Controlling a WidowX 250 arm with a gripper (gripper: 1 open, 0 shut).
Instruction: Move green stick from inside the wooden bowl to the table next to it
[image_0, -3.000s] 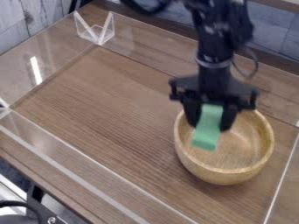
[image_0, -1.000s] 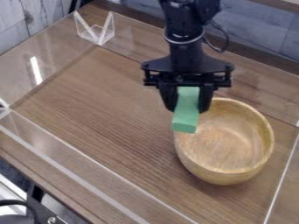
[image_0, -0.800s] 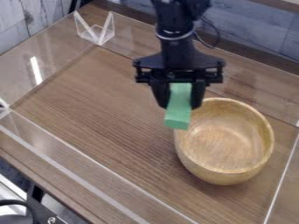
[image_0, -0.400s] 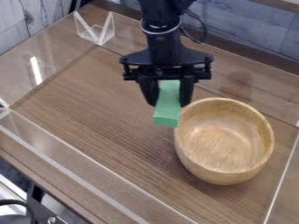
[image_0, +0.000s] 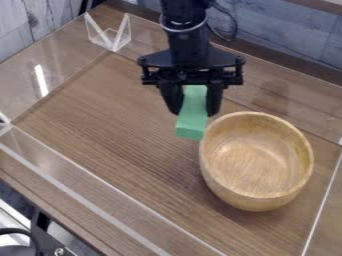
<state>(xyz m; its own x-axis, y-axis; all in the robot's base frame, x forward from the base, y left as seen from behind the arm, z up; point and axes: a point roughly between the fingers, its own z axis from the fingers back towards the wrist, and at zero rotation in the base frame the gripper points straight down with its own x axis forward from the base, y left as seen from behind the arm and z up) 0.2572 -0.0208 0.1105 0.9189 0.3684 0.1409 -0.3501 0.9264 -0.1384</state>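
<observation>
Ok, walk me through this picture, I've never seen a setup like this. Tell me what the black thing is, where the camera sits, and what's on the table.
The black thing is a robot arm reaching down from the top of the picture. At its end is a gripper: two fingers that pinch things. Right now they are closed on the green stick, a small bright-green block, which hangs tilted in the air over the table, just left of the wooden bowl.

There is only one camera view. It looks down at an angle from above one side of the table.

The table is dark brown wood grain, with clear plastic walls along its edges. The bowl stands on it and looks empty inside.
</observation>
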